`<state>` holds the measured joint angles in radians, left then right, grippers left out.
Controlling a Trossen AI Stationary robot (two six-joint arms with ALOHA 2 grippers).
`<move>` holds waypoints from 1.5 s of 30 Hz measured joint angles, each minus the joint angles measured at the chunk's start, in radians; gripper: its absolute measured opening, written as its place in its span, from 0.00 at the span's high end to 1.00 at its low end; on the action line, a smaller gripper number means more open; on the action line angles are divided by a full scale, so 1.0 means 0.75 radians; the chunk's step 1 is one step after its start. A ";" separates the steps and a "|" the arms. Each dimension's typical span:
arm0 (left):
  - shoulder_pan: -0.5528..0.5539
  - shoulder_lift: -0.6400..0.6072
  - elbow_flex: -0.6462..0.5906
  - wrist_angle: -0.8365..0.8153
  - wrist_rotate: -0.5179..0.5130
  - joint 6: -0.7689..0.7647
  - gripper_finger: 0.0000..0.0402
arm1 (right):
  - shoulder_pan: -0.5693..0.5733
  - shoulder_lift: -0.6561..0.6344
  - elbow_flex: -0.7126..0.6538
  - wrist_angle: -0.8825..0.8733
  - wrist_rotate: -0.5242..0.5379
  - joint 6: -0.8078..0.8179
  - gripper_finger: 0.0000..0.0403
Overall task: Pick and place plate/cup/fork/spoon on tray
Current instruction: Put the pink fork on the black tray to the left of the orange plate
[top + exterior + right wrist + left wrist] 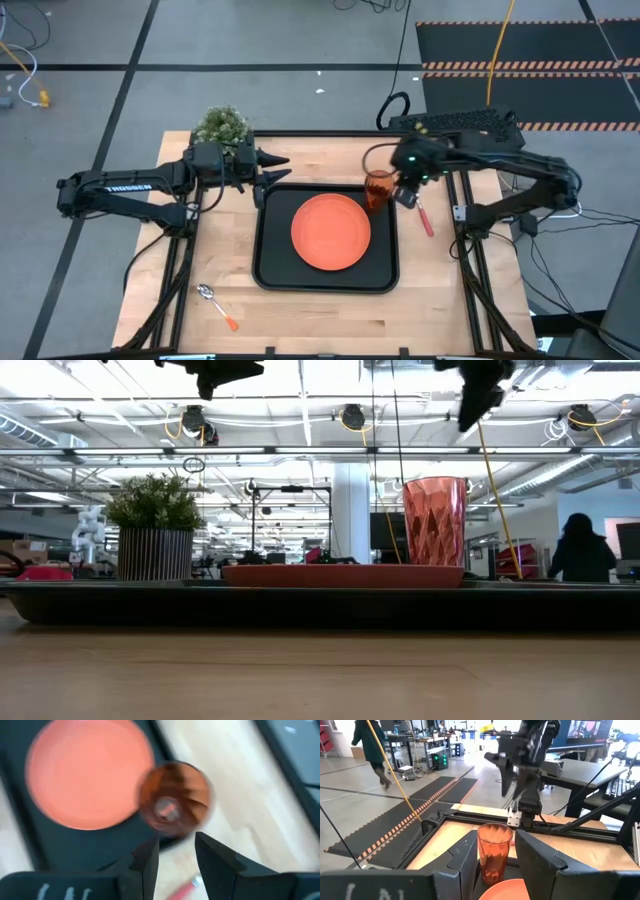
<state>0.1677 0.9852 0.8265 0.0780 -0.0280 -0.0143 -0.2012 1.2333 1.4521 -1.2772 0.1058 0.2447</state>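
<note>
**Cup standing on the tray, right claw open above it**

The black tray (268,250) is lying in the middle of the wooden desk (330,320). The orange plate (331,232) is lying flat in the middle of it. The cup (378,188) is standing upright in the tray's far right corner, just beside the plate and close to the rim. In the low view the cup (435,521) is seen standing free, with nothing touching it.

The right claw (407,190) is being held above the cup, near the tray's far right edge. Its fingers (212,855) are parted and nothing is being held between them. The left claw (272,170) is being held over the tray's far left edge, beside the potted plant (221,126). Its fingers (540,862) are parted too, and they are holding nothing.

The fork (424,216) is lying on the bare wood just right of the tray, below the right claw. The spoon (216,305) is lying well apart from it, near the desk's front left corner. Open wood is being left along the front of the desk and on both sides of the tray.

Beyond the desk, a grey floor with black mats is being shown. A person (581,550) is standing far back in the room, and another person (372,747) is walking there.
</note>
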 joint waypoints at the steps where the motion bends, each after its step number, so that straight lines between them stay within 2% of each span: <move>1: 0.000 0.000 0.000 -0.001 0.000 -0.001 0.66 | 0.000 -0.023 0.000 -0.031 0.035 0.020 0.70; 3: 0.000 0.000 0.000 -0.001 0.000 -0.001 0.66 | -0.001 -0.059 0.000 -0.093 0.101 0.066 0.70; 7: 0.000 0.000 0.000 -0.004 0.000 0.001 0.66 | -0.001 -0.088 -0.016 -0.181 0.111 0.155 0.70; 14: 0.000 0.000 0.000 -0.011 0.000 -0.008 0.66 | -0.001 -0.103 -0.247 -0.188 0.105 0.184 0.70; 28: 0.000 0.000 0.000 -0.011 0.000 -0.018 0.66 | -0.003 -0.103 -0.621 -0.006 0.094 0.261 0.70; 35: 0.000 0.000 0.000 -0.011 0.001 -0.018 0.66 | -0.004 -0.103 -0.786 0.134 -0.010 0.327 0.70; 45: 0.000 0.000 0.000 -0.011 0.001 -0.018 0.66 | -0.053 -0.103 -0.923 0.228 -0.007 0.338 0.70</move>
<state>0.1677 0.9852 0.8265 0.0700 -0.0277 -0.0277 -0.2410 1.1557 0.7600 -1.1059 0.1009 0.4983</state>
